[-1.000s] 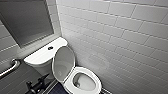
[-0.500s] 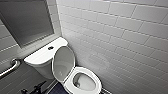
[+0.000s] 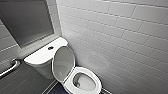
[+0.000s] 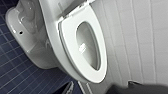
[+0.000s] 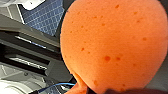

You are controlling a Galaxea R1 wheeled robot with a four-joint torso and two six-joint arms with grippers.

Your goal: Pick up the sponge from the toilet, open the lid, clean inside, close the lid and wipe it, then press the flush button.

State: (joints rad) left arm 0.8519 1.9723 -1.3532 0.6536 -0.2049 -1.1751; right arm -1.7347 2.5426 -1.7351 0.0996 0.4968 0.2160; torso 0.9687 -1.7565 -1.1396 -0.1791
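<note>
Toilet (image 3: 63, 62) stood lower centre of frame, lid raised, flush button (image 3: 50, 47) on the tank top. Right hand (image 5: 117, 90) grasped the sponge (image 5: 110, 45). Left hand (image 4: 132, 88) was open and empty.

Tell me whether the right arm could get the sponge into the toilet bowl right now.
Probably yes. The sponge is at that wrist; the lid stands raised toward the tank, leaving the bowl uncovered, nothing across it. The tiled wall beside the toilet may cramp the approach.
</note>
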